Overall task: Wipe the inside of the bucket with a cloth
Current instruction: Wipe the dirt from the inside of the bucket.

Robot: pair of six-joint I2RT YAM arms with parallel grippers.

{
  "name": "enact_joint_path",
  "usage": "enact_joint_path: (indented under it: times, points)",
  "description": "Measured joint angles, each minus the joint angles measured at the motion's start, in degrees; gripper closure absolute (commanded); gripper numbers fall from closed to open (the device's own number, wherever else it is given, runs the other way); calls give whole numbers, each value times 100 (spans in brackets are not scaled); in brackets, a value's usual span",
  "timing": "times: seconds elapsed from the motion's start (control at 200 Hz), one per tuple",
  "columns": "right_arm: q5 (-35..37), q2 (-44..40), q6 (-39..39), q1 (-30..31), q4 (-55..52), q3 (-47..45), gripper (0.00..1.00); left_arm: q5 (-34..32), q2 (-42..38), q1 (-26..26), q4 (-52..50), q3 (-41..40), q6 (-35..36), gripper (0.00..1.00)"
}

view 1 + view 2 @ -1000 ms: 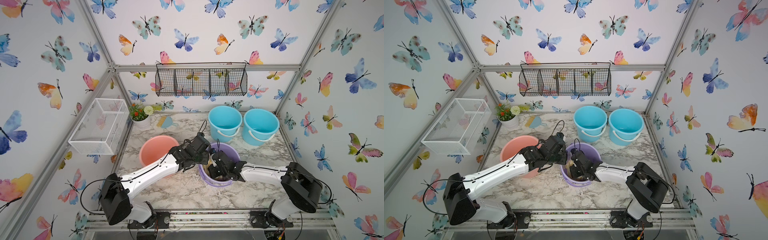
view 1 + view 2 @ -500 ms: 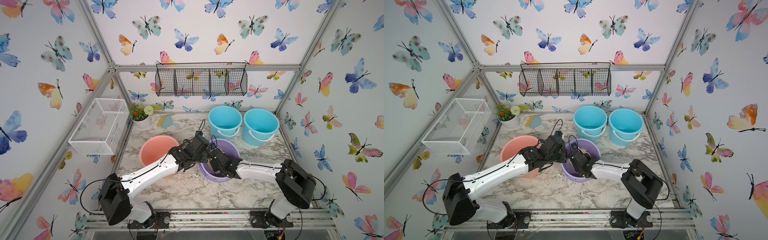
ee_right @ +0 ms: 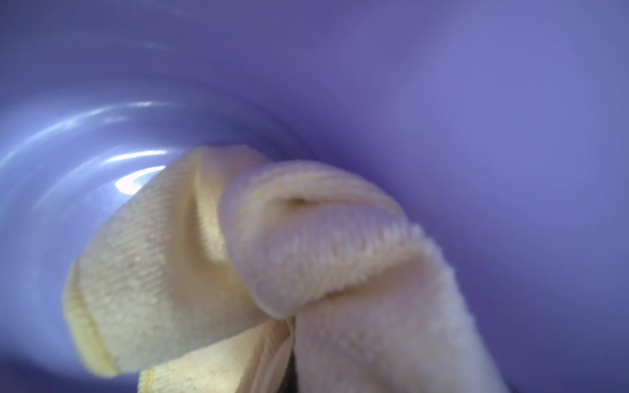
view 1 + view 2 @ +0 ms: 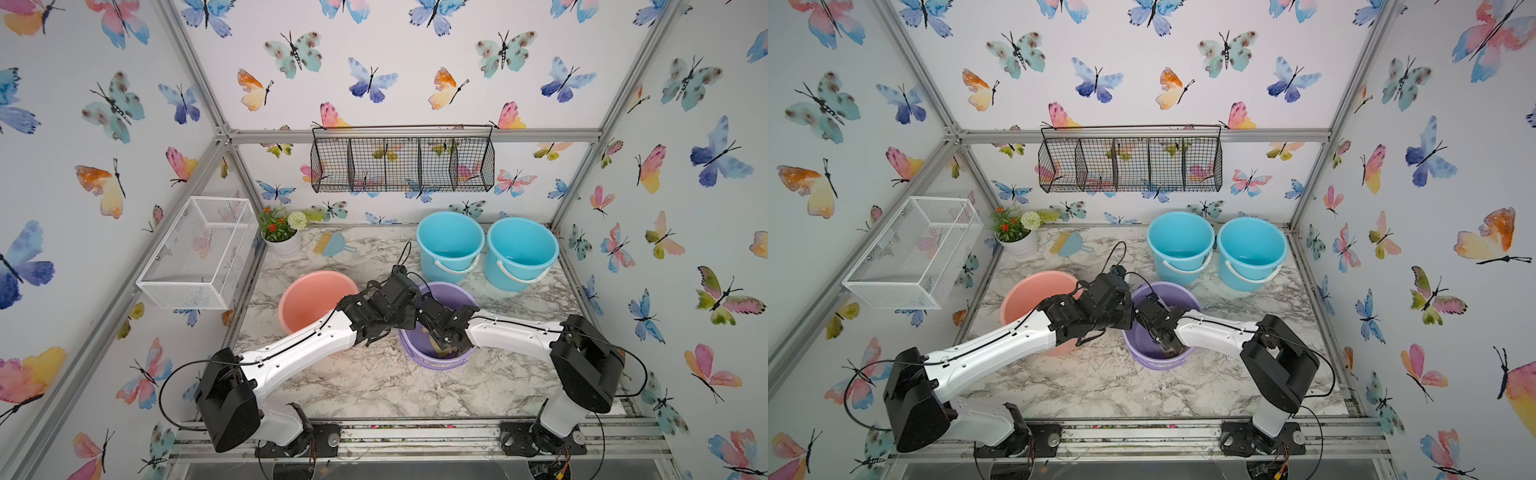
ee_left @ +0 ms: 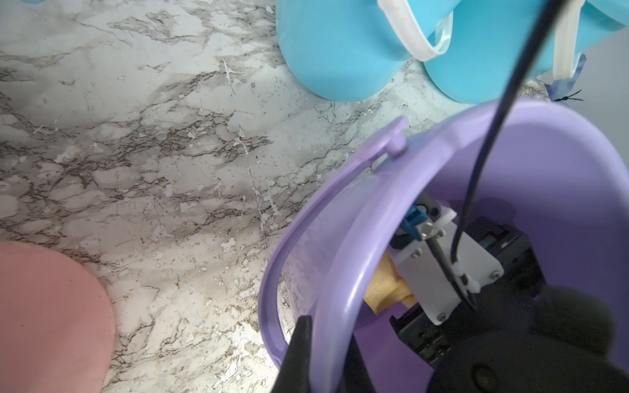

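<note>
– Where's the cloth (image 3: 211, 258)?
– Bunched up low inside the purple bucket (image 4: 436, 361), and the right claw (image 4: 445, 338) is pinching it.
– And the left claw (image 5: 326, 335)?
– Clamped onto that bucket's rim. It stands on the desk (image 4: 374, 382), just beside a pink bucket (image 4: 307, 299).

tabletop (image 4: 374, 382): white marble pattern with grey veining, fine dark specks across the surface. standing on it are a purple bucket (image 4: 440, 360) near centre, a pink bucket (image 4: 307, 299) near its left, and at the back right a blue bucket (image 4: 446, 266) and a second blue bucket (image 4: 519, 270), side by side. back left corner: a white flower pot (image 4: 286, 248) with a small blue dustpan (image 4: 336, 245) lying just beside it.
</note>
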Motion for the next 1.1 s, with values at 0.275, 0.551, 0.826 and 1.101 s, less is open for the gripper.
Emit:
enact_joint_path:
  times: [0.275,0.551,0.826,1.101]
  points:
    - [-2345,-562,4,-35,-374,-216,98,256,0,-48,-127,-20,13,100]
    - [-3895,-828,295,-44,675,-603,98,304,0,-46,-122,-28,15,100]
    - [-4017,-1169,1139,-44,1812,-931,98,313,0,-35,-129,-28,9,100]
    - [-3528,-2243,1482,-44,2050,-791,98,326,0,-37,-107,-28,11,100]
